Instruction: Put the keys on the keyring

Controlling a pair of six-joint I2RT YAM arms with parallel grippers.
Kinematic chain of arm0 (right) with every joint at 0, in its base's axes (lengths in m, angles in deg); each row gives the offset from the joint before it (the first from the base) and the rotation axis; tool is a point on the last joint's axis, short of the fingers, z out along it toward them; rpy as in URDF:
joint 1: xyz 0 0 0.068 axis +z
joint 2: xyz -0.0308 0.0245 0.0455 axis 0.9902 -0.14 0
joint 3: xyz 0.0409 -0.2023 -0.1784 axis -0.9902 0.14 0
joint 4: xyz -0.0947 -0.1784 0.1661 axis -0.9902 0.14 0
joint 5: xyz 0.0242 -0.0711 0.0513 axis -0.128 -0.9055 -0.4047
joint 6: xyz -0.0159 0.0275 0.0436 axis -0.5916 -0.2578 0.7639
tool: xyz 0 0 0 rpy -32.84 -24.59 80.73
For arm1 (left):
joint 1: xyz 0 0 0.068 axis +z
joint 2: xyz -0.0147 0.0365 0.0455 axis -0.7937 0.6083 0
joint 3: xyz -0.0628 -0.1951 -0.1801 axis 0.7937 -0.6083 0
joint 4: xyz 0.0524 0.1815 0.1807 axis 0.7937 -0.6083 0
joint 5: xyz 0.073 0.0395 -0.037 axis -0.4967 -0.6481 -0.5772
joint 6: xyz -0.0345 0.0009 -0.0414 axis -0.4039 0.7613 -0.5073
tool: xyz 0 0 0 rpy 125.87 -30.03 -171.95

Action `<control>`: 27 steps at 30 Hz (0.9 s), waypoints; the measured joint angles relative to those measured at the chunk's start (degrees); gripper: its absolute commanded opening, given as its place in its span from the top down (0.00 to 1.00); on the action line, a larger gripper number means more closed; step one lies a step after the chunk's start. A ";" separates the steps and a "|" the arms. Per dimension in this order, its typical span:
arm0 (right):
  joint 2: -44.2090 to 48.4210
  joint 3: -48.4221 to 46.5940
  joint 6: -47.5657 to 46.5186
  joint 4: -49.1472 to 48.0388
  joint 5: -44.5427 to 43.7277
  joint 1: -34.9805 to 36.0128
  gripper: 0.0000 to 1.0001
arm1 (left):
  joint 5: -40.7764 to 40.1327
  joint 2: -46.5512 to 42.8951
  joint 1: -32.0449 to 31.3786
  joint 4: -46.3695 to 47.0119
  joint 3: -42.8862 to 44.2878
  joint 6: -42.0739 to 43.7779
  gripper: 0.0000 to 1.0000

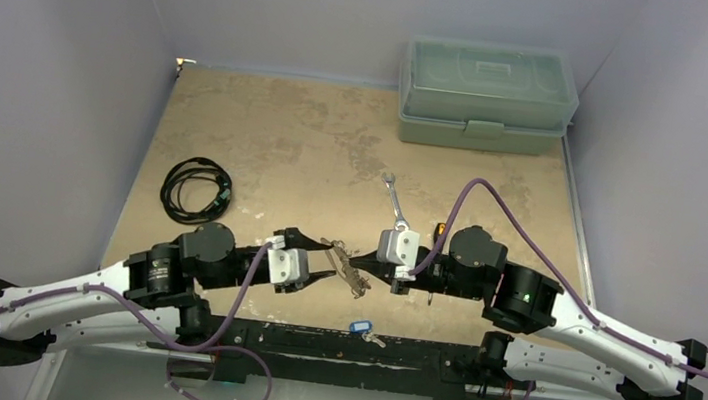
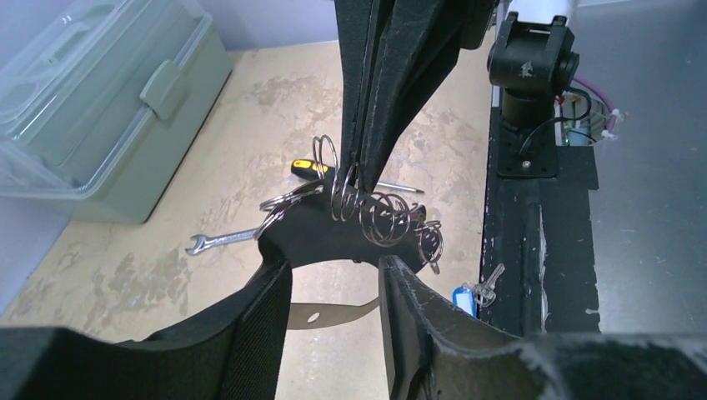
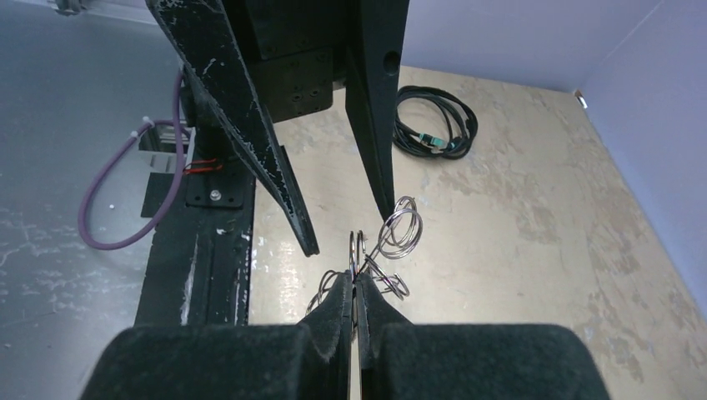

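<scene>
Two grippers meet above the table (image 1: 285, 152) at the keyring (image 1: 349, 270), whose long axis slants from far-left to near-right: the right gripper (image 3: 356, 283) is pinched together on one wire ring, the left gripper (image 2: 333, 267) has its jaws apart either side of it, and a blue-headed key (image 1: 359, 327) lies by the near black rail (image 1: 264, 336).

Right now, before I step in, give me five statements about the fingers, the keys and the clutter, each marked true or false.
1. The right fingers are shut on the keyring. True.
2. The left fingers are pressed together. False: they stand apart.
3. The blue key hangs on the keyring. False: it lies apart, on the black rail at the near edge.
4. The coiled cable lies on the table's left side. True.
5. The toolbox lid is up. False: it is closed.
</scene>
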 measured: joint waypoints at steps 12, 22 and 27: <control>-1.38 0.72 -0.13 -3.21 1.84 0.00 1.00 | 5.62 -0.04 2.99 2.89 -0.37 0.24 0.76; -1.92 1.14 -0.15 -3.72 2.27 0.00 1.00 | 8.44 0.79 4.42 3.58 -0.37 0.09 0.84; -2.10 1.42 -0.39 -3.74 2.47 -0.07 1.00 | 9.79 1.46 4.72 3.43 -0.37 -0.13 1.00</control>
